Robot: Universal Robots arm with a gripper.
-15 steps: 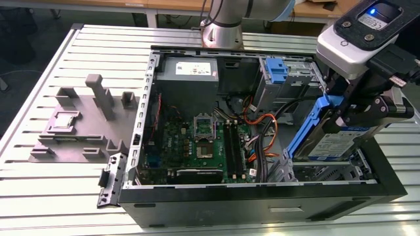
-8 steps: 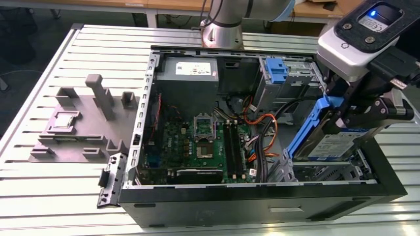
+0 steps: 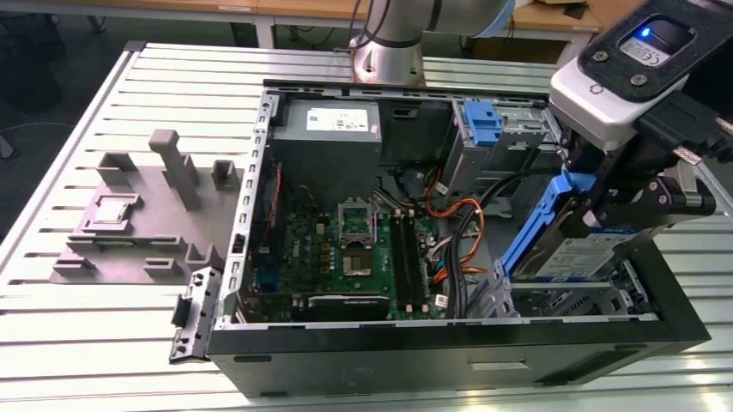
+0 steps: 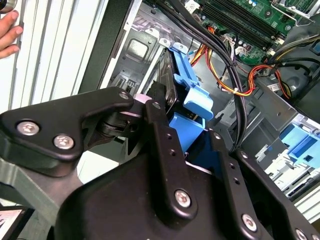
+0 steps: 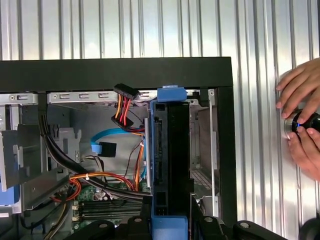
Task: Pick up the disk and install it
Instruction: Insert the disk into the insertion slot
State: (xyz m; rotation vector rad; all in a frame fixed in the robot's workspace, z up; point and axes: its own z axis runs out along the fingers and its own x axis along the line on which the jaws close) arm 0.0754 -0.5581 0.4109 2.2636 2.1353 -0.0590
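Blue-bracket disk (image 3: 561, 242) in gripper (image 3: 613, 219), white lbl (image 3: 576, 259)

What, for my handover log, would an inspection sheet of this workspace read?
Surface: ribbed metal table, carrying an open computer case.
Job's things: disk in its blue bracket, tilted, lower end inside the case.
Clutter: grey fixture block on the table beside the case.
Grippers: gripper shut on the disk.
Cables: orange, red and black cables loose inside the case.
Surroundings: a person's hand on a small black device beside the case.
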